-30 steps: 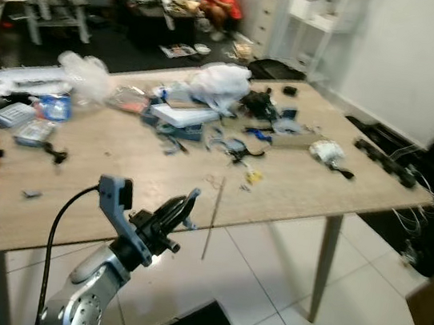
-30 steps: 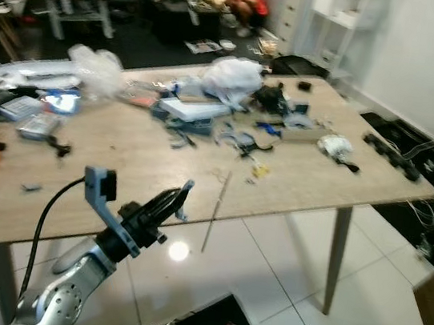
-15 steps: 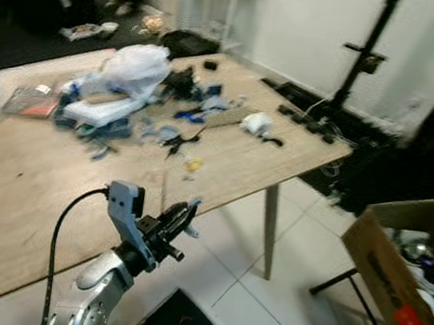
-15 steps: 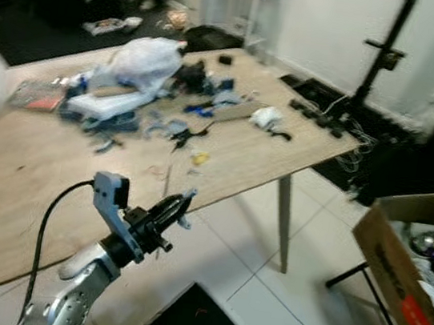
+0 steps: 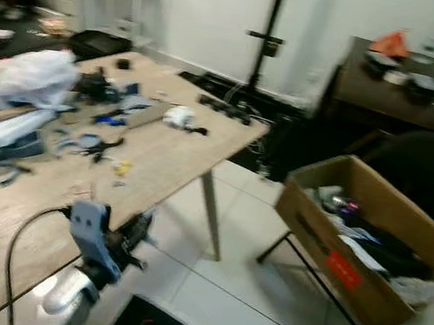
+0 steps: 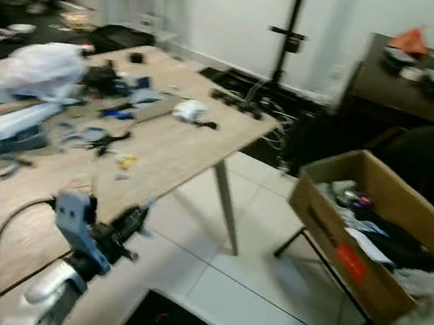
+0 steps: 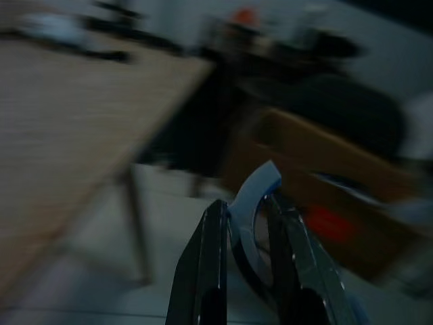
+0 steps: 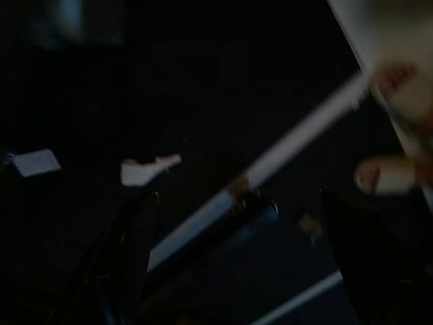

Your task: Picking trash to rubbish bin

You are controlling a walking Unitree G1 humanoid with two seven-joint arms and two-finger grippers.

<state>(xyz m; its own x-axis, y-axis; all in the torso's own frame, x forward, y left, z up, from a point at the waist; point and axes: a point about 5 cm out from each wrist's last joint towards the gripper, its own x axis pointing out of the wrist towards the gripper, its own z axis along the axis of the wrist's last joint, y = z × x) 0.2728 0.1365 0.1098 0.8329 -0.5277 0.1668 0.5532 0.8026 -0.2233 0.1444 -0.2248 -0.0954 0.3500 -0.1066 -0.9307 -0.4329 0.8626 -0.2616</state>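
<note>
Whole view swung right vs 1 s ago: camera turn, not things moving. Table (image 5: 178, 153) w/ clutter now at left; cardboard box (image 5: 369, 232) serving as rubbish bin, on stand, now in view right of table, already holding scraps. Left gripper (image 5: 135, 236) near, low left, fingers narrow, pinching small curved pale-blue scrap (image 7: 252, 203). Means: pick done, carry to bin underway; box not yet reached. Right gripper: wrist view dark, state can't tell.

Thin curved pale-blue scrap (image 7: 252, 203) between left pincer (image 7: 249, 267) fingers; open cardboard bin (image 5: 368, 240), part-filled, on a stand.
</note>
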